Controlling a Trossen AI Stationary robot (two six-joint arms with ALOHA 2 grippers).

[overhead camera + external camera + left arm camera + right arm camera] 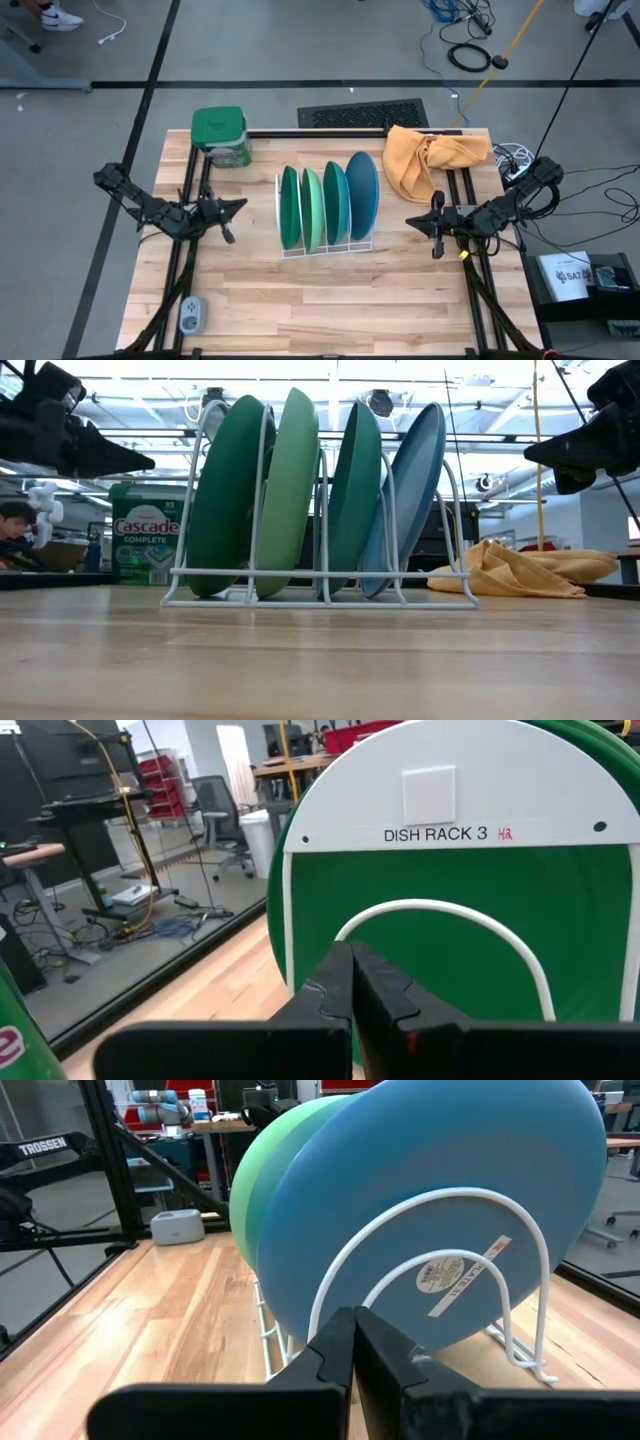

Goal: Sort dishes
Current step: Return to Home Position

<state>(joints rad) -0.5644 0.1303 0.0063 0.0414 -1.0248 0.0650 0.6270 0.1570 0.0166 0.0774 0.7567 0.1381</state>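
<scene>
I counted four plates in all: one dark green plate [289, 208], one light green plate [312, 210], one teal plate [335, 203] and one blue plate [363, 195]. There was one white wire rack [325, 251]. There was one green tub [220, 135] and one orange cloth [432, 155]. There was one small grey gadget [192, 315] and one wooden table [330, 300]. I had two grippers, my left gripper [240, 204] and my right gripper [411, 222], one on each of my two arms.
</scene>
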